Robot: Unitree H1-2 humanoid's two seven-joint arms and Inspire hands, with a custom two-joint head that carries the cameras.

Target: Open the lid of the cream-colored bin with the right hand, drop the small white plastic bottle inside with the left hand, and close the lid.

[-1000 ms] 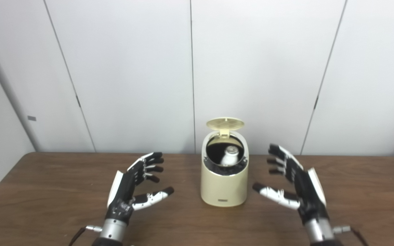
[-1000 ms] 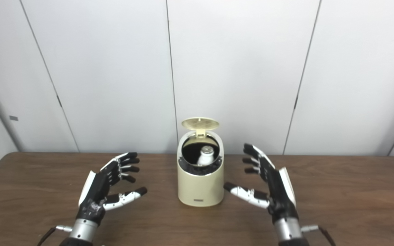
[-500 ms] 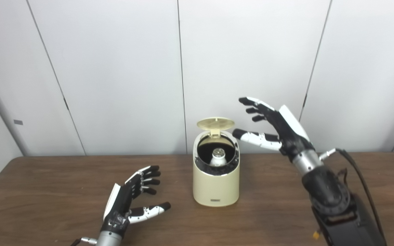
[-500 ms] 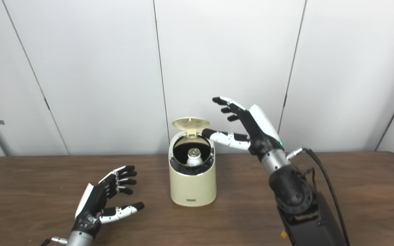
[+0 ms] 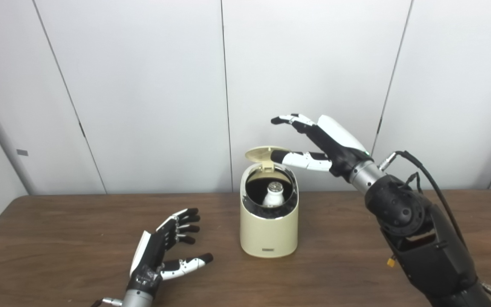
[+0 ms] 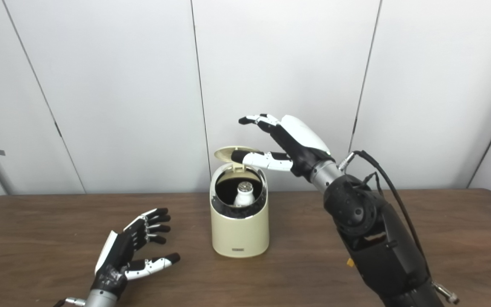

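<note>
R hand (image 5: 326, 140) now nearer raised lid (image 5: 262, 153), splayed, empty; L hand (image 6: 130, 251) likewise.

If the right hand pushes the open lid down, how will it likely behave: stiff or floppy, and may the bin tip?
The lid looks like thin rigid plastic on a rear hinge, so it should probably swing down stiffly. The bin is tall with a small base, perhaps light, so a sideways push might tip it. The right hand is above the lid: pressing downward seems safer.

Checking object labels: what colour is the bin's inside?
Dark, nearly black, inside the cream bin; the left eye view shows it best.
</note>
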